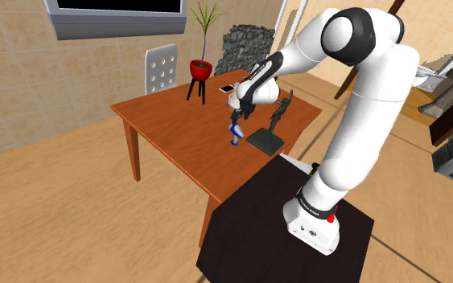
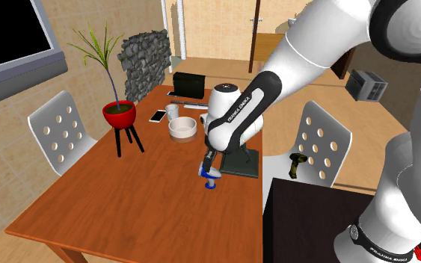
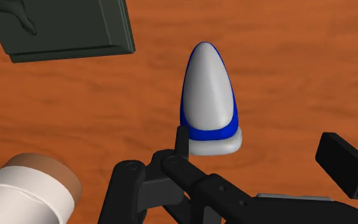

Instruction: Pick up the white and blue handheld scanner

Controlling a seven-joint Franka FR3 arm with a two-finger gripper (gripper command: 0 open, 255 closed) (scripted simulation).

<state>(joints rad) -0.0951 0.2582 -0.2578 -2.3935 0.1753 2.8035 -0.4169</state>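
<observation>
Hand (image 3: 255, 140) spread, empty, low over table (image 3: 311, 57). Scanner (image 3: 209, 95) on table near dark base (image 3: 75, 28), between fingers, hard by one, well off other. Long axis crosses finger line. Judgement: centre, then close.

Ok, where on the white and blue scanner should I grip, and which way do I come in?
Probably from straight above, closing across the scanner's two long blue-rimmed flanks near its wider end. It stands on the table with a rounded, tapering top, so the pointed end would likely slip. The open tool sits off-centre, one finger at the scanner's edge; centre it first.
</observation>
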